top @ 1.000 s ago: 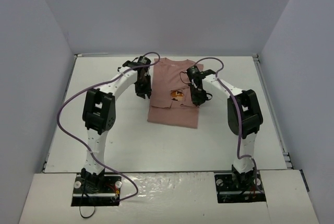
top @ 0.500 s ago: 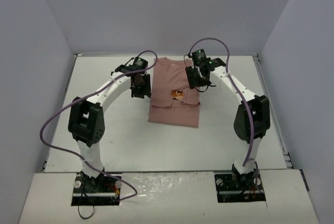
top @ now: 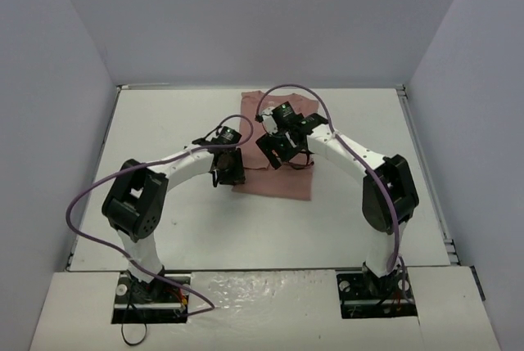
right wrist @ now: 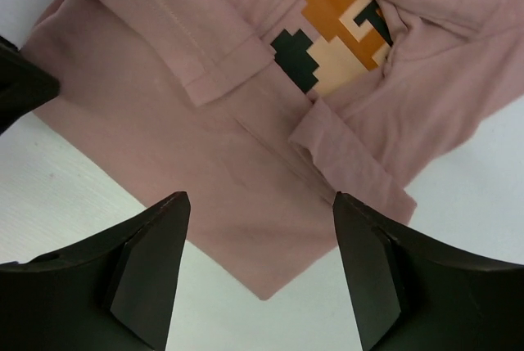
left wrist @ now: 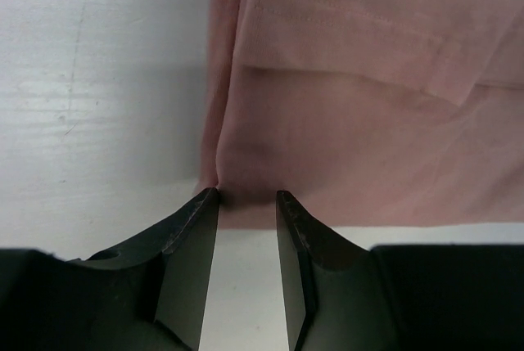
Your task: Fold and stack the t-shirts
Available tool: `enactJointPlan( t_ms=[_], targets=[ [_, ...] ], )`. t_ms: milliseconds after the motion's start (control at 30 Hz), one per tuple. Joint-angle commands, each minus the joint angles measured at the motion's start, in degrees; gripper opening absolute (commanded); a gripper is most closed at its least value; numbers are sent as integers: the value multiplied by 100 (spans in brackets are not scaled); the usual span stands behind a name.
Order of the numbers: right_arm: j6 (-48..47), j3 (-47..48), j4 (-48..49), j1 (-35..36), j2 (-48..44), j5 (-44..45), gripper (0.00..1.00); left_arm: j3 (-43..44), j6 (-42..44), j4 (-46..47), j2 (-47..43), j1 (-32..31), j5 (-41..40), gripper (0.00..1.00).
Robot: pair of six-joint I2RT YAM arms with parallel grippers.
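Observation:
The dusty-pink t-shirt lies folded into a narrow rectangle in the middle of the table, sleeves turned in. Its pixel print shows between the folds. My left gripper sits low at the shirt's near left corner. In the left wrist view its jaws stand a little apart, tips at the hem of the shirt, with its corner between them. My right gripper hovers over the shirt's middle. In the right wrist view it is wide open above a near corner of the shirt, holding nothing.
The white table is boxed in by grey walls at the left, back and right. Purple cables loop off both arms. A dark piece of the left gripper shows at the left edge of the right wrist view.
My left gripper has come from the shirt's far left edge down to its near left corner. My right gripper has swung from the shirt's right side to over its middle, jaws now wide.

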Motion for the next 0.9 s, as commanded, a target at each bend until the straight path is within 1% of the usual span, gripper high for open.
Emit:
enactJointPlan(
  t_ms=[0, 67, 233, 367, 567, 700, 867],
  targets=[
    [-519, 291, 394, 189, 182, 223, 70, 88, -374, 348, 198, 18, -285, 31],
    [-636, 351, 477, 324, 386, 423, 74, -58, -547, 428, 355, 18, -199, 31],
    [-765, 431, 633, 389, 682, 334, 77, -522, -813, 823, 434, 27, 14, 31],
    [-851, 396, 796, 389, 934, 299, 78, -788, -855, 900, 494, 62, 153, 31],
    [-868, 301, 1035, 389, 1174, 339, 78, -1020, -634, 720, 344, 223, 199, 31],
    [-891, 252, 1180, 371, 1327, 473, 78, -1093, -428, 443, 237, 229, 197, 31],
    [-870, 229, 1364, 306, 1504, 587, 78, -1386, -307, 301, -5, 229, 206, 31]
  ],
)
